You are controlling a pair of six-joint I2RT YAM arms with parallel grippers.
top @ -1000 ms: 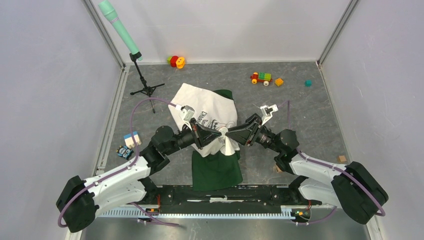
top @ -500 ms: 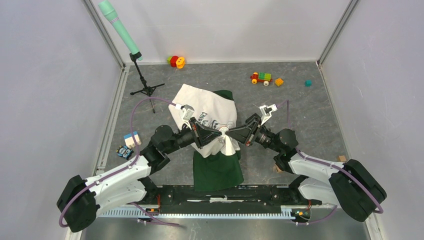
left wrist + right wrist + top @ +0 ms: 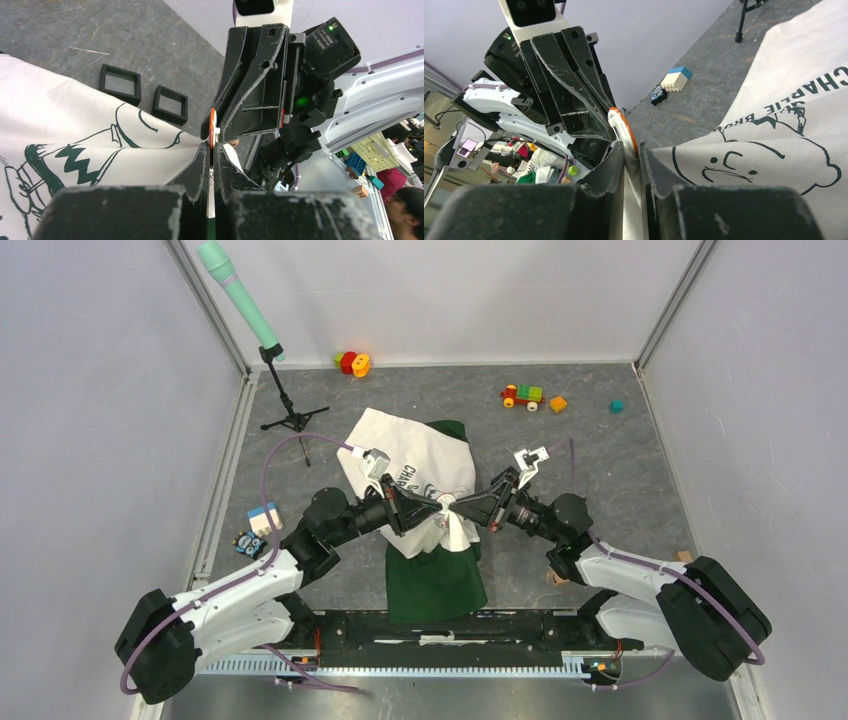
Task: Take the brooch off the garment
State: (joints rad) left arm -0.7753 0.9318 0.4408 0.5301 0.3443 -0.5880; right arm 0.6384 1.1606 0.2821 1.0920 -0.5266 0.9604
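The garment (image 3: 410, 455), a white T-shirt with black cartoon print and dark green parts, lies mid-table with a fold pulled up at its near edge. The brooch (image 3: 623, 129), a white disc with an orange rim, sits on that raised fold; it also shows in the left wrist view (image 3: 212, 125). My right gripper (image 3: 631, 150) is shut on the brooch, with white fabric running between its fingers. My left gripper (image 3: 210, 149) is shut on the fabric right beside the brooch, tip to tip with the right gripper (image 3: 450, 506). In the top view the brooch shows between the gripper (image 3: 437, 506) tips.
A tripod stand with a green tube (image 3: 285, 410) stands at the back left. Toys lie along the back: a red-yellow toy (image 3: 352, 363), a toy car (image 3: 522, 396), an orange block (image 3: 557, 404), a teal cube (image 3: 616, 406). A blue-white block (image 3: 264, 517) lies left, a wooden block (image 3: 684, 557) right.
Both grippers have hardly moved, but the right one has now closed on the raised fold. The garment has bunched a little under them.
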